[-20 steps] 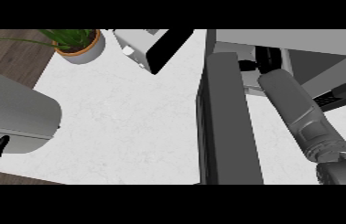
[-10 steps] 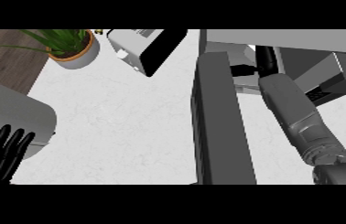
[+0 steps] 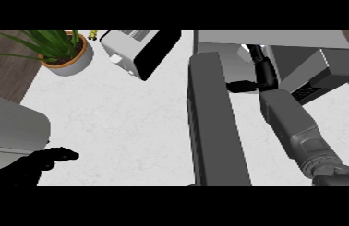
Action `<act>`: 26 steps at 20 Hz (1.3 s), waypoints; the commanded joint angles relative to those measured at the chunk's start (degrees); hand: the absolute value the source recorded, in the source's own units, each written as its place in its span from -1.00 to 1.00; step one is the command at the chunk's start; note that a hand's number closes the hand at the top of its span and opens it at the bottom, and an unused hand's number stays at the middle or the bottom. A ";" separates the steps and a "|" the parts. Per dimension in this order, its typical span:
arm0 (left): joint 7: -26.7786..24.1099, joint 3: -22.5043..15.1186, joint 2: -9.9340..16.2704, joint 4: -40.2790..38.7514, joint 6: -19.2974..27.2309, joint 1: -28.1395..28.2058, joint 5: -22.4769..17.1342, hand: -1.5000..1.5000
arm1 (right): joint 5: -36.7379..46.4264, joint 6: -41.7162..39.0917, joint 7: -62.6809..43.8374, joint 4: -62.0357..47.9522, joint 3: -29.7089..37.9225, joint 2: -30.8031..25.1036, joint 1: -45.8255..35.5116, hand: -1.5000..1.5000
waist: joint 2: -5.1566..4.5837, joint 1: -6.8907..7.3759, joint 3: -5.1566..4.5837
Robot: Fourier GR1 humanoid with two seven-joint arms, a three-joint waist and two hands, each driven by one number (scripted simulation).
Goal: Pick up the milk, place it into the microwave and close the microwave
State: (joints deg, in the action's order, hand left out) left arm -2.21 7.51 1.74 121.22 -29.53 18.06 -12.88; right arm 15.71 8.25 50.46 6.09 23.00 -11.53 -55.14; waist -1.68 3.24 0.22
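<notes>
Milk first: we can't spot the carton anywhere. If it's there at all, it's hidden behind the right hand [image 3: 264, 77], which is poked into the open microwave [image 3: 319, 77]. That hand is a thin black shape with a stub sticking out sideways, and we can't tell if it's wrapped round something or already let go.

Compared with half a second ago, the forearm looks further out of the opening, so we'd guess the placing step is nearly done, or just done. Closing up is what's left.

The door [image 3: 211, 128] stands wide open beside the arm, edge-on to us, a long flat dark grey slab with a matte look. The left hand [image 3: 34, 169] was up at the left edge before. Now it's a black lump low in the corner, and we can't tell its state either.

Further out, the counter [image 3: 123, 119] is pale speckled stone, with a boxy white toaster [image 3: 129, 45] and a spiky green plant [image 3: 58, 45] in a round grey pot.
</notes>
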 commanded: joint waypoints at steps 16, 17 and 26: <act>4.31 -18.32 -1.73 -4.55 6.27 -6.17 9.50 1.00 | -3.31 -16.39 8.17 9.60 -2.76 2.77 20.41 -1.00 | 1.85 -3.70 -0.24; 0.63 -18.54 -1.73 -7.07 6.16 -5.24 12.49 1.00 | -3.45 -17.48 6.71 11.36 -3.35 2.43 22.28 -1.00 | 2.11 -4.28 -0.31; 3.04 -26.36 -1.74 -16.79 14.73 -20.09 18.26 1.00 | -6.59 -23.28 7.74 25.14 -5.23 0.34 38.80 -1.00 | 2.10 -5.46 -0.34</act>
State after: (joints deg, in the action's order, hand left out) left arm 2.60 -17.16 0.03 109.60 -15.27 3.10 2.31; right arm 10.37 -10.31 55.74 26.49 18.40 -10.53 -23.01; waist 0.44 -1.61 -0.08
